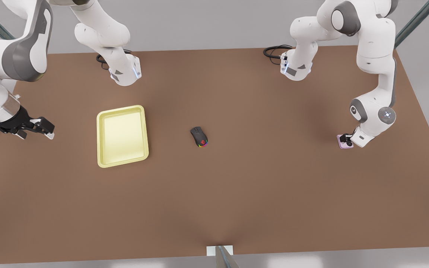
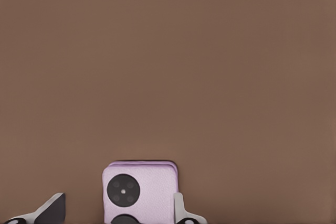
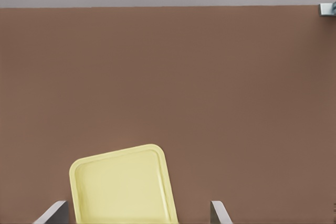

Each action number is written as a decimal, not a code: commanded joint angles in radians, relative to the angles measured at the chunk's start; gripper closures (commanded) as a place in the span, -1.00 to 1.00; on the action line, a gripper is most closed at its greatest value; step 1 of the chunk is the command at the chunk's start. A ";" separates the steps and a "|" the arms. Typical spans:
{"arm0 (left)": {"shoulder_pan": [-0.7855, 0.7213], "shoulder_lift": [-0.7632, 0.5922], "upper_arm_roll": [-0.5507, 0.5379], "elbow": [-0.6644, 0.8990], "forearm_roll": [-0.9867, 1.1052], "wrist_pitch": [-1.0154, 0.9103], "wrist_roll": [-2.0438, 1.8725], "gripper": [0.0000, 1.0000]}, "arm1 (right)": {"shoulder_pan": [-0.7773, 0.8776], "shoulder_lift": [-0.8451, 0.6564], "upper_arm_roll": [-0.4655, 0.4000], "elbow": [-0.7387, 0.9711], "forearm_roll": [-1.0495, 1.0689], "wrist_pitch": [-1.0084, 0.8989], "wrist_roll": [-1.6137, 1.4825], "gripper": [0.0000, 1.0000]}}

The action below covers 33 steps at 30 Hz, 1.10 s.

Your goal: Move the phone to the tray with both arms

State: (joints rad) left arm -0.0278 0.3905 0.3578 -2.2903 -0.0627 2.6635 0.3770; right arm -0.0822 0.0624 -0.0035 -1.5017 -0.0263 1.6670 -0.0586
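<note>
Front view. You see the table (image 1: 237, 193) with the 2 arms mounted at its far edge. The left gripper (image 1: 348, 141) is at the front view's right, down at the phone (image 1: 342, 143), which lies flat on the table near the right edge; here you cannot tell how its fingers stand. The right gripper (image 1: 43, 128) hangs above the table at the front view's left, fingers apart and holding nothing, with that arm waiting. The tray (image 1: 101, 149) lies flat, left of centre, well apart from the phone. The mouse (image 1: 199, 136) sits between tray and phone, nearer the tray.

Left wrist view. You see the phone (image 2: 152, 190) face down on the table (image 2: 168, 66), 1 black circle fully in view and a 2nd cut by the frame edge. The left gripper (image 2: 115, 211) is spread: 1 finger (image 2: 178, 208) lies right against the phone's side, the other stands clear of the opposite side. The phone is bracketed, not pinched.

Right wrist view. You see the tray (image 3: 89, 171), with nothing in it, ahead of the right gripper (image 3: 137, 214), whose 2 fingers (image 3: 55, 212) stand spread, higher than the tray and apart from it.
</note>
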 commanded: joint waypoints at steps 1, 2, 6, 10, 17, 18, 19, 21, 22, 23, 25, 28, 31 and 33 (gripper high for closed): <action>0.000 0.002 -0.003 0.000 -0.028 0.013 0.071 -1.00 | -0.002 -0.001 0.002 0.003 -0.006 -0.006 -0.006 -1.00; 0.000 0.014 -0.003 0.002 -0.048 0.016 0.072 -1.00 | -0.002 -0.001 0.002 0.003 -0.006 -0.006 -0.006 -1.00; 0.000 0.050 -0.007 0.002 -0.077 0.042 0.072 -1.00 | -0.002 -0.007 0.003 0.006 -0.004 -0.020 -0.006 -1.00; 0.000 0.060 -0.013 0.002 -0.078 0.053 0.072 -0.97 | -0.002 -0.004 0.007 0.003 -0.006 -0.012 -0.006 -1.00; 0.000 0.071 -0.017 0.002 -0.103 0.053 0.072 -0.64 | 0.019 0.010 0.007 0.000 0.008 -0.027 -0.006 -1.00; 0.000 0.071 -0.017 0.002 -0.103 0.053 0.072 -0.61 | 0.012 0.010 0.002 0.003 0.006 -0.049 -0.006 -1.00; 0.000 0.071 -0.017 0.002 -0.103 0.053 0.072 -0.58 | 0.015 0.013 0.002 0.003 -0.009 -0.033 -0.006 -1.00; 0.000 0.071 -0.017 0.002 -0.103 0.050 0.072 -0.56 | 0.016 0.013 0.002 0.002 -0.009 -0.015 -0.006 -1.00; 0.000 0.073 -0.017 0.002 -0.103 0.049 0.072 -0.56 | 0.015 0.014 0.002 0.003 -0.009 -0.030 -0.006 -1.00; 0.002 0.073 -0.022 0.002 -0.103 0.049 0.072 -0.56 | 0.016 0.016 0.002 0.006 -0.009 -0.020 -0.006 -1.00; 0.002 0.079 -0.023 0.002 -0.103 0.050 0.072 -0.56 | 0.019 0.030 0.002 0.035 -0.009 -0.029 -0.004 -1.00; 0.000 0.079 -0.023 0.003 -0.103 0.044 0.072 -0.54 | 0.015 0.039 0.003 0.048 -0.004 -0.030 -0.004 -1.00; -0.004 0.059 -0.023 0.011 -0.103 0.003 0.072 -0.53 | 0.019 0.039 0.003 0.048 -0.006 -0.032 -0.004 -1.00; -0.008 0.051 -0.030 0.012 -0.103 -0.016 0.074 -0.52 | 0.018 0.039 0.003 0.049 -0.007 -0.030 -0.003 -1.00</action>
State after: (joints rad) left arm -0.0350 0.4452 0.3302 -2.2793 -0.1621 2.6854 0.4311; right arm -0.0660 0.1020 -0.0001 -1.4536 -0.0338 1.6391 -0.0623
